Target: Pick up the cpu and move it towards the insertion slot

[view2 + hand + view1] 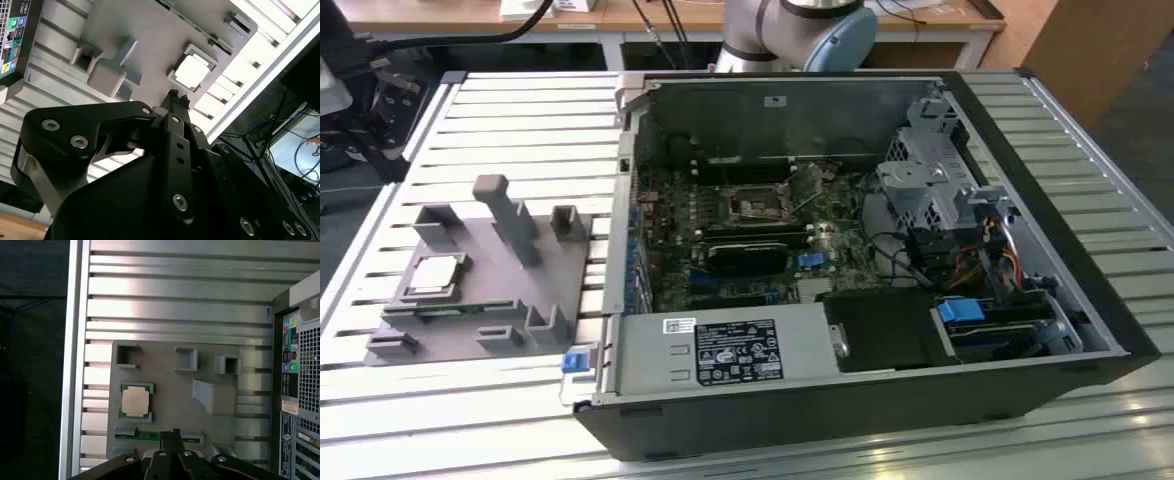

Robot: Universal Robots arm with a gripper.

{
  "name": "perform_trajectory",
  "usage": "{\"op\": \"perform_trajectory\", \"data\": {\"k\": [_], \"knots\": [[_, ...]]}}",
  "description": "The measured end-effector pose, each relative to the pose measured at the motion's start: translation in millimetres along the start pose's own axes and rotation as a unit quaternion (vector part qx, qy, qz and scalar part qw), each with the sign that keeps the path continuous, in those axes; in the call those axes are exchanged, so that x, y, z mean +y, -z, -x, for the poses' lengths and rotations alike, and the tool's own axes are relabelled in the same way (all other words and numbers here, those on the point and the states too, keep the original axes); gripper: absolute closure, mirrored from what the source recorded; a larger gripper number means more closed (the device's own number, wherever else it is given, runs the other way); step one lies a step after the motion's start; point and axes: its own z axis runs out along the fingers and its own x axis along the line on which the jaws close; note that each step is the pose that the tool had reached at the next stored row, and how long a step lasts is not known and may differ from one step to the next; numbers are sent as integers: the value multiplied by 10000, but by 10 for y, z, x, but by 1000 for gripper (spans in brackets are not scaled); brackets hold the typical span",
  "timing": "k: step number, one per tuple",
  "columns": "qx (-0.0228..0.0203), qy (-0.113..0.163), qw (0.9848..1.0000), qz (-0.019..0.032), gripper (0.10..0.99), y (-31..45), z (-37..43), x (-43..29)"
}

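A slatted metal desk (494, 110) carries an open black computer case (854, 410) lying on its side, motherboard facing up. The arm's pale base (801, 30) rises behind the case. At the exterior view's left of the case sits a grey fixture plate (494, 290) with raised blocks and pockets. In both wrist views the black end effector (173, 95) (172, 432) hangs above this plate, its fingertips looking clenched together with nothing between them, high above the table. The insertion slot (755, 207), a square socket with a dark centre, lies inside the case on the motherboard, well apart from the plate. The cpu (436, 273) (192, 71) (136, 402) rests flat in its framed nest on the plate, silver lid up, untouched and well below the fingertips.
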Motion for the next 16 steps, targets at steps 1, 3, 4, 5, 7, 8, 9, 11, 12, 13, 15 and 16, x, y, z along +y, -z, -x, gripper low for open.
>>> {"op": "perform_trajectory", "data": {"k": [1, 3, 4, 5, 7, 8, 9, 11, 12, 13, 15, 16], "knots": [[0, 0, 10000, 0, 980, 0, 0, 0], [0, 0, 10000, 0, 980, 0, 0, 0], [1, 0, 10000, 0, 980, 0, -2, 0], [1, -1, 10000, 0, 980, 0, -10, 0], [0, 0, 10000, 0, 980, -2, -36, 0], [0, 0, 10000, 0, 980, -3, -51, 1], [0, 0, 10000, 0, 980, -3, -66, 1], [0, 0, 10000, 0, 980, -4, -98, 2], [0, 0, 10000, 0, 980, -6, -111, 2], [-1, 0, 10000, 0, 980, -9, -124, 2], [-1, 0, 10000, 1, 980, -16, -142, 2], [-1, 1, 10000, 1, 980, -21, -146, 1]]}}
